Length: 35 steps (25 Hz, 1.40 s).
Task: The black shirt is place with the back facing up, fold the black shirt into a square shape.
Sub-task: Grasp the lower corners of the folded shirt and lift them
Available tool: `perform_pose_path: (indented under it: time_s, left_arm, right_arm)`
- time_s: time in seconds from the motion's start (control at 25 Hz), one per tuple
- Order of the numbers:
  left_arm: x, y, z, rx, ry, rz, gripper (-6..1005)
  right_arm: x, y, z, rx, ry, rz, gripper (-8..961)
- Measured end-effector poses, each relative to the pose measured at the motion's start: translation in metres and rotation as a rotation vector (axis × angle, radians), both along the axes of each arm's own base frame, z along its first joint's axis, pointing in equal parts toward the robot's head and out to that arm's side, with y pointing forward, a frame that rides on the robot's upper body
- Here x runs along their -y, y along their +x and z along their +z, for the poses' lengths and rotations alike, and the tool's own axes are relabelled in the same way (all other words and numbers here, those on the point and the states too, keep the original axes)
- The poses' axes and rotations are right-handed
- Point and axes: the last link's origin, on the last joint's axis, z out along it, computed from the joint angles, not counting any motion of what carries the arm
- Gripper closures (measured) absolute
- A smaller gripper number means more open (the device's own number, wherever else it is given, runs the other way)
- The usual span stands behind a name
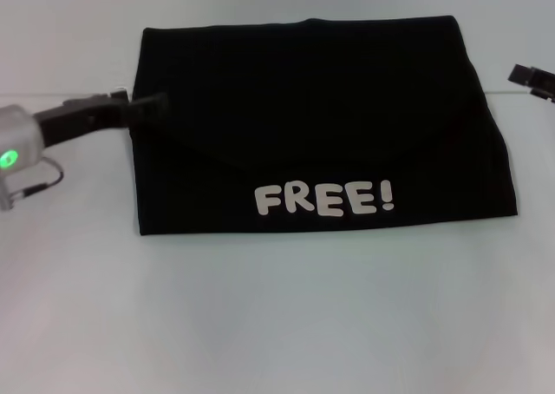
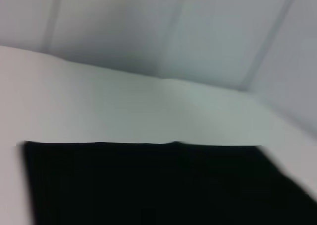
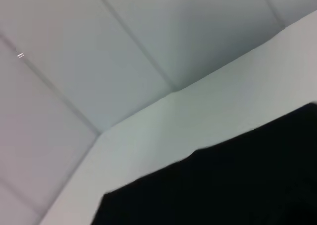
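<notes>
White bench (image 1: 277, 325), black shirt (image 1: 321, 125) folded flat at centre, "FREE!" print (image 1: 324, 200) near its front edge. Left pincer (image 1: 159, 107) above shirt's left edge, unclear if open or closed. Right pincer (image 1: 531, 79) just off shirt's right side, grip unclear.

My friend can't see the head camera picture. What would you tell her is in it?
A folded black shirt with white "FREE!" lettering lies on a white table. The left gripper reaches over its left edge; the right gripper barely peeks in beside its right edge.
</notes>
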Motion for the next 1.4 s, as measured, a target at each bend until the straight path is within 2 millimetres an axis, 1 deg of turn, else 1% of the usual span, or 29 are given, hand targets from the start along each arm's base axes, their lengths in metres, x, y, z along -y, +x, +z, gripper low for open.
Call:
perform_pose_path:
  time_s: [0.12,0.24,0.36,0.44,0.56,0.76,0.84,0.88,1.4]
  left_arm:
    - [0.026,-0.006,0.008,0.075,-0.067,-0.030,138]
    - [0.047,-0.018,0.011,0.109,-0.112,-0.001,138]
    - [0.059,-0.033,0.005,0.125,-0.137,0.088,137]
    - [0.060,-0.038,0.001,0.122,-0.143,0.127,137]
    - [0.057,-0.045,-0.012,0.108,-0.163,0.200,137]
    - [0.052,-0.047,-0.030,0.084,-0.186,0.241,137]
    - [0.051,-0.047,-0.033,0.079,-0.189,0.245,138]
    - [0.050,-0.046,-0.038,0.068,-0.196,0.253,138]
    - [0.050,-0.041,-0.051,0.031,-0.238,0.232,159]
  right_arm:
    - [0.014,0.002,0.003,-0.009,-0.057,0.046,257]
    - [0.024,0.004,0.004,0.001,-0.111,0.081,257]
    - [0.028,0.007,0.004,0.005,-0.123,0.079,258]
    - [0.028,0.009,0.004,0.008,-0.118,0.070,259]
    - [0.027,0.010,0.005,0.013,-0.107,0.060,260]
    - [0.022,0.010,0.007,0.022,-0.090,0.049,261]
    - [0.020,0.009,0.006,0.022,-0.088,0.044,262]
    - [0.019,0.009,0.006,0.021,-0.088,0.043,262]
    - [0.019,0.009,0.006,0.013,-0.089,0.028,263]
